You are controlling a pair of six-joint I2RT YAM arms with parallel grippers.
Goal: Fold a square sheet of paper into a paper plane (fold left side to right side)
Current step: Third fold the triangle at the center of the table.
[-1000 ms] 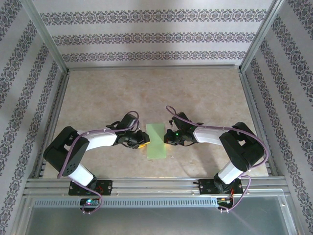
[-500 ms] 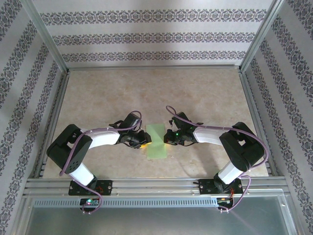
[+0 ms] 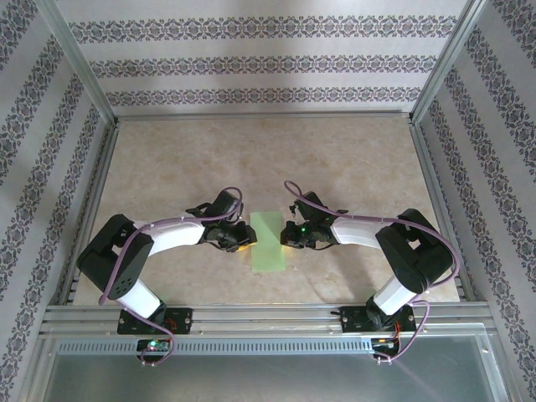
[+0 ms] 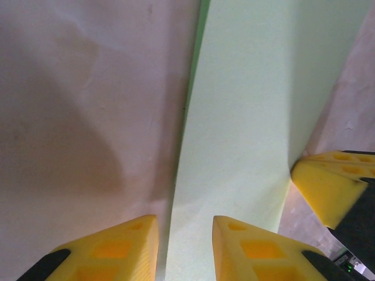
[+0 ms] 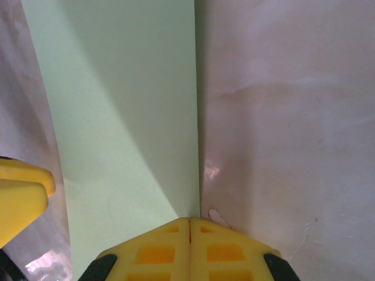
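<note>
The square sheet of paper, folded narrow, is laid flat on the bench. The left claw is spread a little at its left edge; the right claw is pressed together at its right edge. If nudged sideways, it could be slid crooked.

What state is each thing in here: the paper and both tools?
paper: folded to a narrow strip, flat on the table.
left tool: open, straddling the paper's left edge.
right tool: shut, tips pinching the paper's right edge.
</note>
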